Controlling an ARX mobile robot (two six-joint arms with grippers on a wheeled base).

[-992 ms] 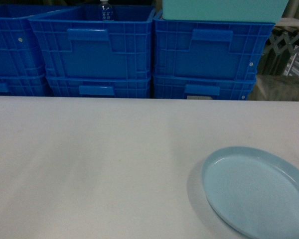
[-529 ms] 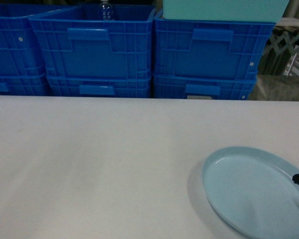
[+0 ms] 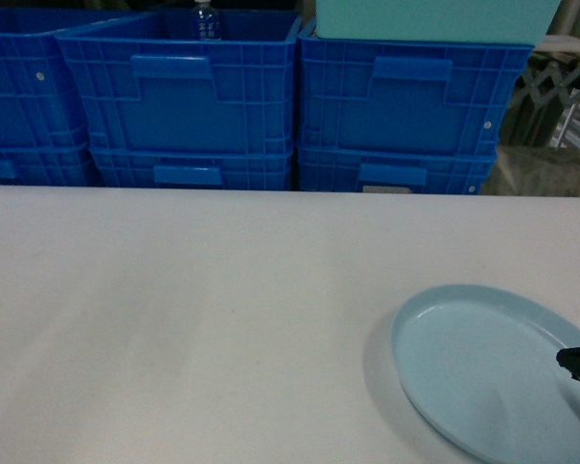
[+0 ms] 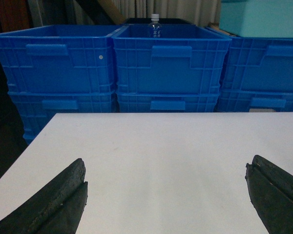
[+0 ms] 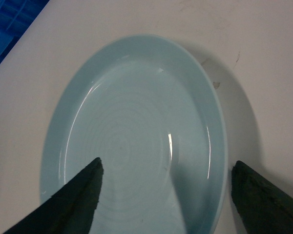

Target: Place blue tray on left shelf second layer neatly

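The blue tray (image 3: 493, 372) lies flat on the white bench (image 3: 193, 319) at about four o'clock in my head view, close to the near right corner, which is why my right hand (image 5: 163, 195) is the one working it. In the right wrist view that hand hangs over the tray with its fingers spread wide, one dark finger (image 5: 63, 204) at seven o'clock over the dish and the other (image 5: 263, 200) at five o'clock just off the rim, gripping nothing; I judge this stance is meant to straddle the rim so the low edge can be pinched. My left hand (image 4: 166, 195) is released too, fingers parted over bare bench, holding nothing and kept well away from the tray. At twelve o'clock beyond the bench stand stacked dark-blue crates (image 3: 193, 92), a mint-green bin (image 3: 430, 19) on top at one o'clock. The shelf I am to use is not in sight, so the tray has yet to be lifted and carried.
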